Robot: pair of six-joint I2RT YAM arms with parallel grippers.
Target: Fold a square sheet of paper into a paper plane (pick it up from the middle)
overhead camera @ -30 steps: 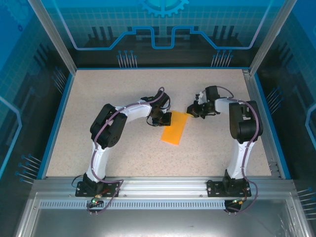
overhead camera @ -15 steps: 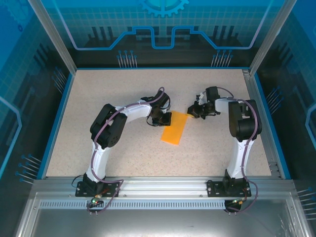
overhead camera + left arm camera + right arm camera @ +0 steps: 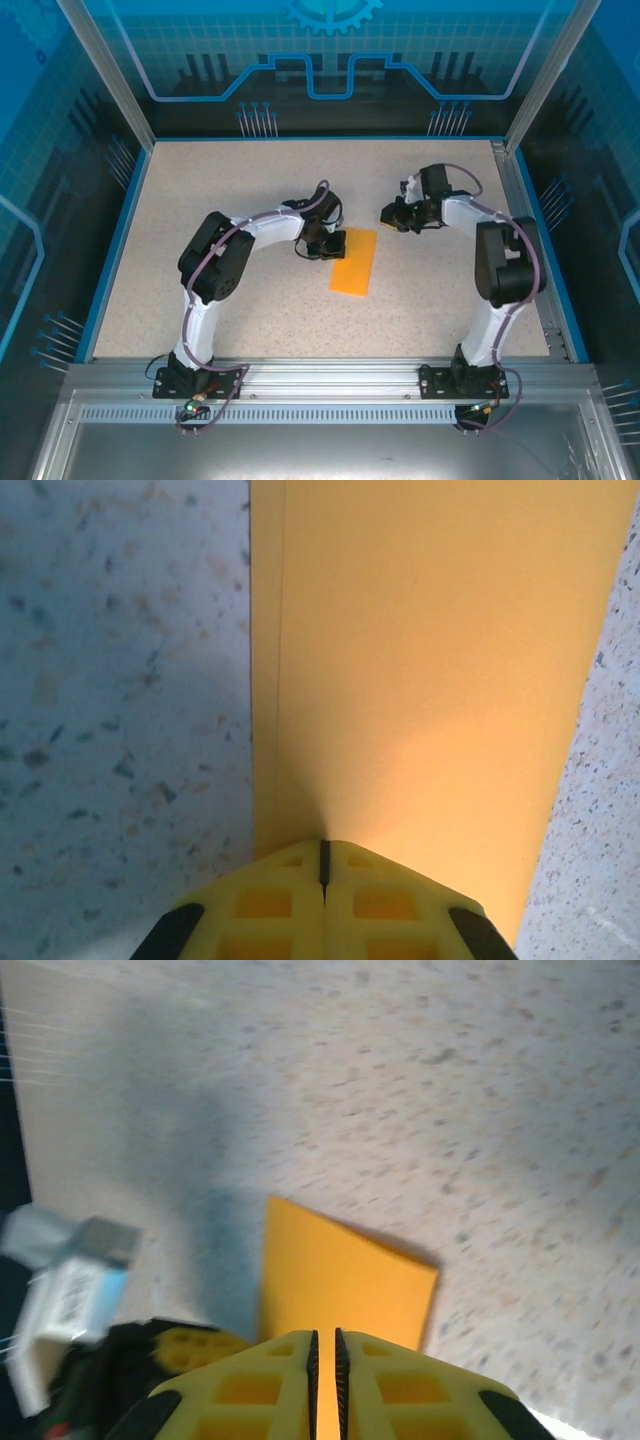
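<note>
While left gripper (image 3: pixel 323 848) presses down just inside the edge of the folded paper (image 3: pixel 430 660), probably anchoring it, right gripper (image 3: pixel 324 1338) hangs nearby, fingers nearly touching, empty.

The whole thing sits in a boxy enclosure. The tabletop (image 3: pixel 260 180) is beige and speckled, kinda like fake granite, with a thin blue border (image 3: pixel 118 235) round it. Silver aluminium posts (image 3: pixel 105 70) run up at the back corners. The walls are see-through blue panels (image 3: pixel 330 50) printed with circuit lines and a gear up top. An aluminium rail (image 3: pixel 330 372) runs along the near edge, then a brushed metal sheet (image 3: pixel 300 450). Lighting's bright and even, with soft shadows.
</note>
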